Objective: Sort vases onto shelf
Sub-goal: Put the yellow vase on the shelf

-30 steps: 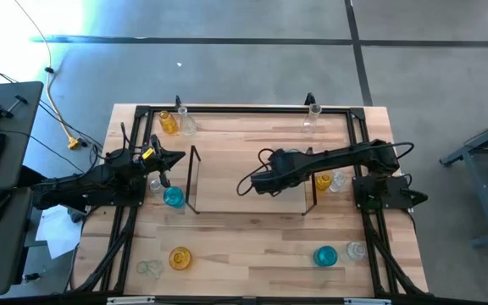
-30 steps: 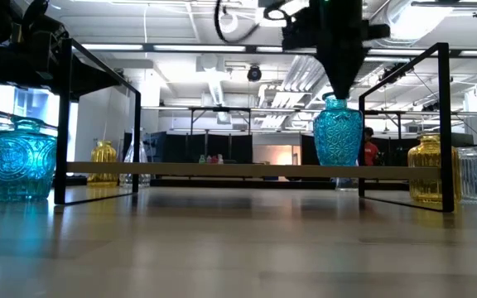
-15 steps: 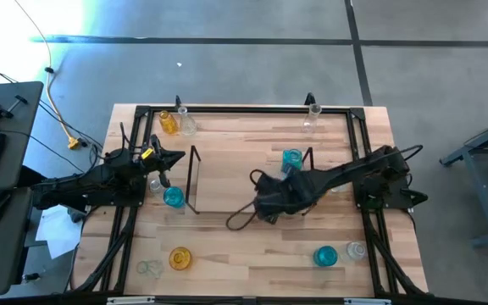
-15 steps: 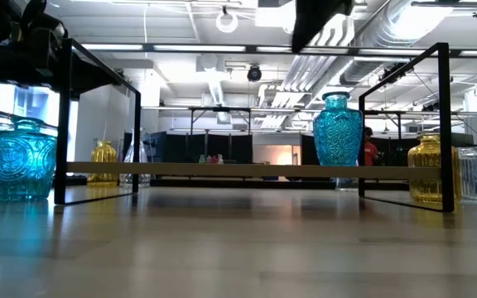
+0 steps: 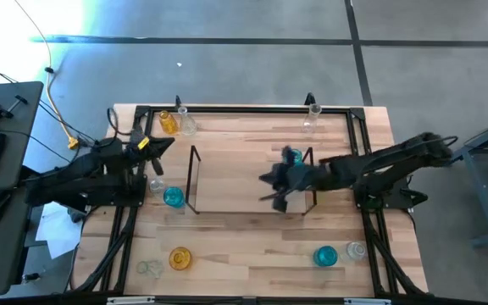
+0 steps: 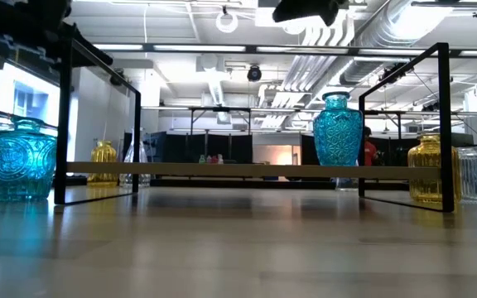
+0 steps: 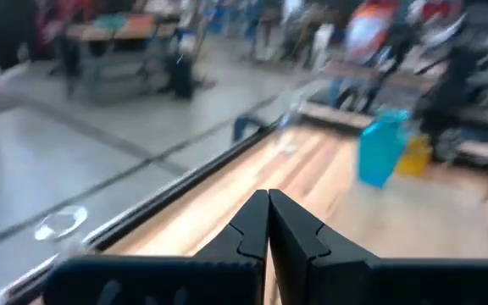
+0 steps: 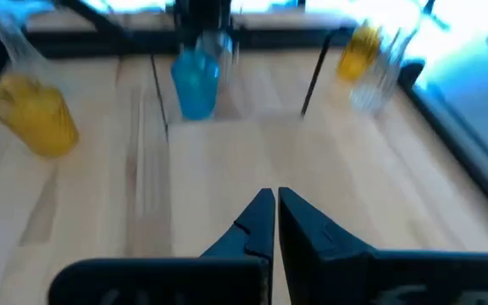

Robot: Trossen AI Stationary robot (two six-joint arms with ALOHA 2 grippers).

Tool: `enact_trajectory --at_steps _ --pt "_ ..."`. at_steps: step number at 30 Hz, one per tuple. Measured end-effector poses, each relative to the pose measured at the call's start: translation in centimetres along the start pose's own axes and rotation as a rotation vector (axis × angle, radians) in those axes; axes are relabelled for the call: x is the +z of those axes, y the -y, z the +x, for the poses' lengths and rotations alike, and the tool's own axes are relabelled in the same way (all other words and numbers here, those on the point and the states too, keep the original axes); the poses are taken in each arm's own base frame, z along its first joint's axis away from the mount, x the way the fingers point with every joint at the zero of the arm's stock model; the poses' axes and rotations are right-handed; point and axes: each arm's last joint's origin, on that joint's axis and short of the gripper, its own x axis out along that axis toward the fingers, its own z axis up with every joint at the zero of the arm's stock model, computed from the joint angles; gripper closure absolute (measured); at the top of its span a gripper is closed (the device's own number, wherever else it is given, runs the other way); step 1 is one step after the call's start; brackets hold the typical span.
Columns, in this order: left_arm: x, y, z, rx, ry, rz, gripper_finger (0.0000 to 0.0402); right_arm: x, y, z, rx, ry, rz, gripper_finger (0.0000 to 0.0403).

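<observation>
The shelf (image 5: 244,188) lies mid-table between two black wire uprights. One turquoise vase (image 5: 293,157) (image 6: 338,131) stands upright on the shelf's right end. My right gripper (image 5: 267,179) (image 8: 274,222) hovers shut and empty above the shelf, just left of that vase. My left gripper (image 5: 169,141) (image 7: 268,222) is shut and empty, raised above the table's left side. Other vases stand on the table: turquoise (image 5: 173,197), amber (image 5: 169,123), amber (image 5: 180,257), turquoise (image 5: 324,255), and clear ones (image 5: 312,124).
A black frame (image 5: 244,108) rims the table, with vases just inside its corners. The shelf's wire uprights (image 5: 195,180) (image 5: 310,181) stand tall at both ends. Bare wood lies between the shelf and the near edge.
My right gripper has risen off the turquoise vase's mouth, swung toward the near edge, then drawn back toward the table's right, tipping from pointing down to a slant. The vase stays upright on the shelf. My left gripper has risen.
</observation>
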Motion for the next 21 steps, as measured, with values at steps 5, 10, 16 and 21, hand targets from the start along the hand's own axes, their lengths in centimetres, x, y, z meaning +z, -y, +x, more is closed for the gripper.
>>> enact_trajectory --at_steps 5,10,16,21 --pt "2.5 0.4 1.3 0.106 -0.202 0.041 0.0399 0.4 1.8 -3.7 0.001 0.117 -0.063 0.0403" --pt "4.8 0.7 3.2 0.147 -0.405 0.084 0.0399 1.0 2.9 -6.6 -0.003 0.185 -0.119 0.0403" --pt "6.5 1.7 4.3 -0.085 -0.56 0.092 0.0399 0.5 3.5 -7.8 -0.003 0.146 -0.126 0.0403" --pt "7.7 3.5 3.0 -0.39 -0.66 0.082 0.0399 -0.1 3.5 -7.7 -0.003 0.09 -0.114 0.0403"
